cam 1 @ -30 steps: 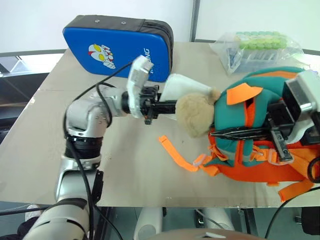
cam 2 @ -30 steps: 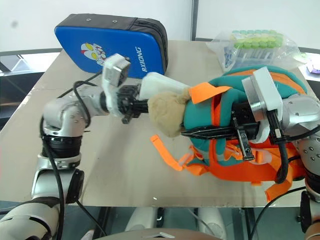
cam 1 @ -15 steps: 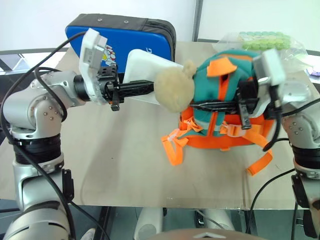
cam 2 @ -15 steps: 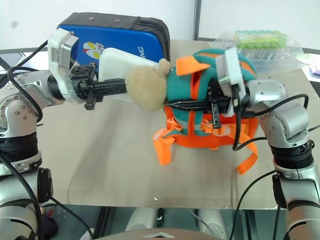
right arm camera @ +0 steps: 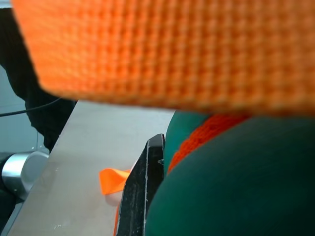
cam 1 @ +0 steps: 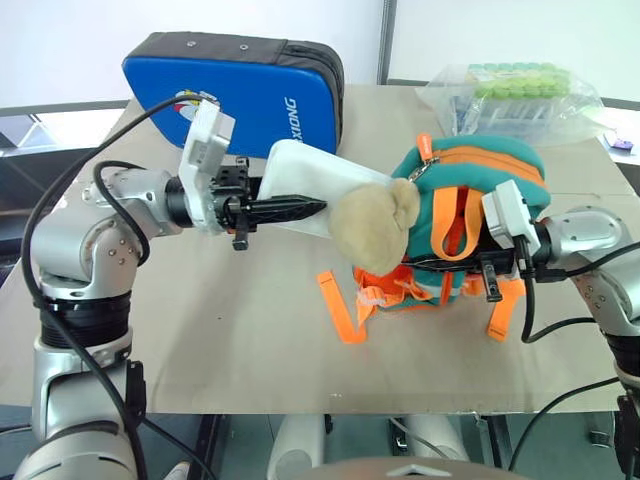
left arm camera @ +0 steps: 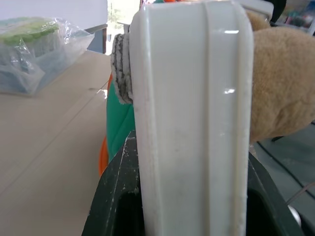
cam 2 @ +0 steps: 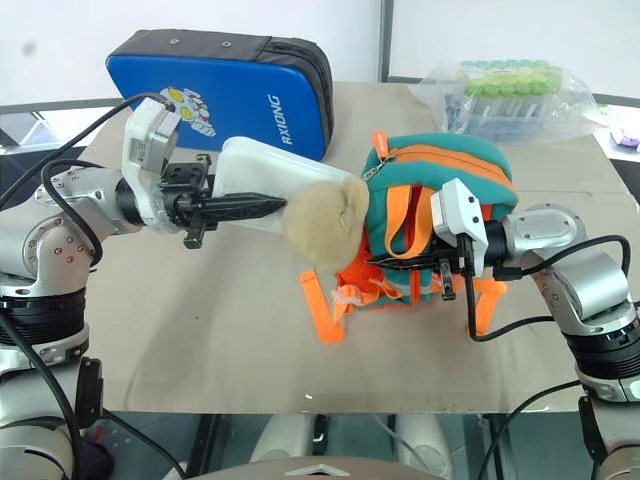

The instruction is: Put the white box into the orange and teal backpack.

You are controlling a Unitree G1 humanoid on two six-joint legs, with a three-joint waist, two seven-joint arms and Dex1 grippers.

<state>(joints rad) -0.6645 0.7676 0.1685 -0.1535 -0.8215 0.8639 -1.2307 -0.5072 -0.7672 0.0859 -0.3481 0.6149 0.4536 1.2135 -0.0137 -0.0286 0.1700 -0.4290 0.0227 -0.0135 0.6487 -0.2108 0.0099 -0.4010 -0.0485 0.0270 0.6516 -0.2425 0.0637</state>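
The white box (cam 1: 300, 178) hangs above the table, held edge-on, with my left gripper (cam 1: 312, 207) shut on it. In the left wrist view the box (left arm camera: 192, 123) runs up between the two black fingers (left arm camera: 114, 196). Its far end touches the tan bear head (cam 1: 375, 225) of the orange and teal backpack (cam 1: 480, 180). The backpack stands upright on the table at centre right, zipper along its top. My right gripper (cam 2: 385, 263) reaches in from the right, shut on the backpack's front fabric low down. Teal cloth (right arm camera: 236, 187) and an orange strap (right arm camera: 172, 49) press against its finger (right arm camera: 142, 196).
A big blue padded cartoon case (cam 1: 240, 90) stands at the back left of the table (cam 1: 200, 320). A clear bag of green-capped tubes (cam 1: 520, 95) lies at the back right. Loose orange straps (cam 1: 340, 300) trail in front of the backpack.
My right gripper has sunk with the backpack, which now stands lower on the table. My left gripper has drawn the white box a little to the left.
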